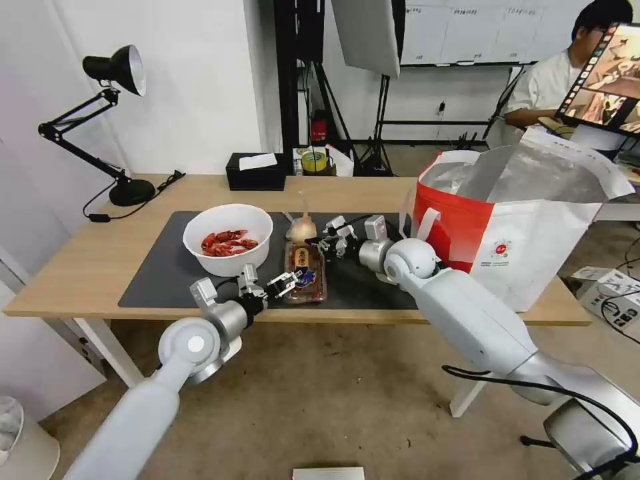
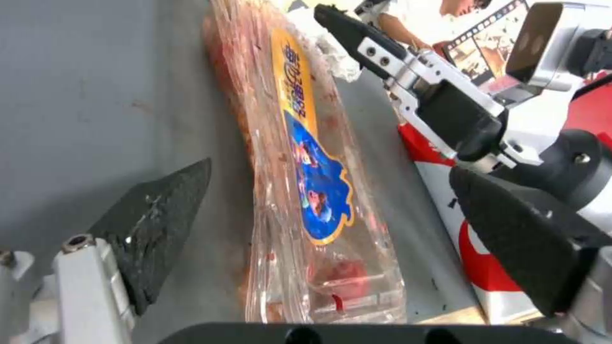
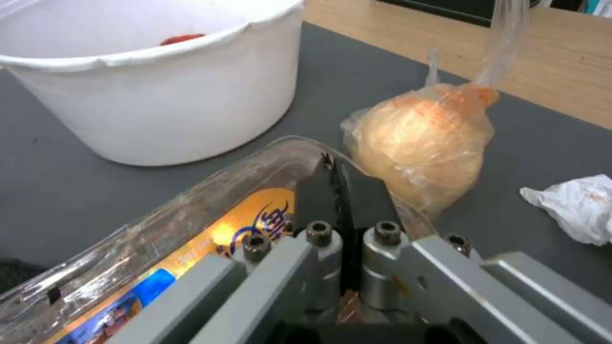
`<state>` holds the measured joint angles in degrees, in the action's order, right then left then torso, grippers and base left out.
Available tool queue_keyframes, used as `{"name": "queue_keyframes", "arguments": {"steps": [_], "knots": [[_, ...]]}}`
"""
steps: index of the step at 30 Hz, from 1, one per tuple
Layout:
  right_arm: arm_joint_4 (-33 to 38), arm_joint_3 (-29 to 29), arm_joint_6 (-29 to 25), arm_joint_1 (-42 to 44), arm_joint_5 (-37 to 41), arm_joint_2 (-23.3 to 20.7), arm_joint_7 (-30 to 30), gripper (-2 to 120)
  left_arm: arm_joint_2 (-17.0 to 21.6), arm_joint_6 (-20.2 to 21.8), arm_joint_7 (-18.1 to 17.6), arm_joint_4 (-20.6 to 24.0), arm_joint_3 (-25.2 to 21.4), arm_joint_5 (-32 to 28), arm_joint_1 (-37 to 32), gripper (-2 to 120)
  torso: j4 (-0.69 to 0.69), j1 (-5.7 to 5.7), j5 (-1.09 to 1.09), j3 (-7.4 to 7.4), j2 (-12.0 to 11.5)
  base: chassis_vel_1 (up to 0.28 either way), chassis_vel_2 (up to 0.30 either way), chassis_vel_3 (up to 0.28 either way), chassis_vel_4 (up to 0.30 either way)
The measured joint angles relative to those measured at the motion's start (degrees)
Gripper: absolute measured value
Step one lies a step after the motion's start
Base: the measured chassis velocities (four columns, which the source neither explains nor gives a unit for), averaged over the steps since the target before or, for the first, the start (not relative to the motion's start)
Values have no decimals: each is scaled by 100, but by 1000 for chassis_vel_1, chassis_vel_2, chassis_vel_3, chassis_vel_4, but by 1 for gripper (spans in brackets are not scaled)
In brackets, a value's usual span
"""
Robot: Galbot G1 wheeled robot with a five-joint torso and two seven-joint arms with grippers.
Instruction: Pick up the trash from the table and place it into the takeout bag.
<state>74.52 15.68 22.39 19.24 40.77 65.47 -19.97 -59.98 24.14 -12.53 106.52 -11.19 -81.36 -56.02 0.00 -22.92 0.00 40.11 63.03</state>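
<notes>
The clear tray of food scraps lies on the table's dark mat. My right gripper is shut on its far rim, fingertips pinched together. At the tray's near end, my left gripper is open, a finger on each side. The white bowl of crayfish shells stands to the left. The knotted bag sits just past the tray, with the crumpled tissue beside it. The takeout bag stands open on the right.
A black tissue box and a yellow tape roll sit at the table's far edge. A black desk lamp stands at the far left corner. A white bin is on the floor at the left.
</notes>
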Motion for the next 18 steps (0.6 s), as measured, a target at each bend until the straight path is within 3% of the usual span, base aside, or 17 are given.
{"name": "queue_keyframes", "arguments": {"steps": [14, 18], "knots": [[-12, -1, -3, -4, 14, 3, -1, 0, 45, 75, 122, -47, 109, 1, 75, 100, 0, 0, 0, 0, 0, 0, 0, 0, 0], [-14, -2, -7, -2, 33, -2, 1, 0, 52, 75, 126, -65, 139, 4, 95, 88, 0, 0, 0, 0, 0, 0, 0, 0, 0]]}}
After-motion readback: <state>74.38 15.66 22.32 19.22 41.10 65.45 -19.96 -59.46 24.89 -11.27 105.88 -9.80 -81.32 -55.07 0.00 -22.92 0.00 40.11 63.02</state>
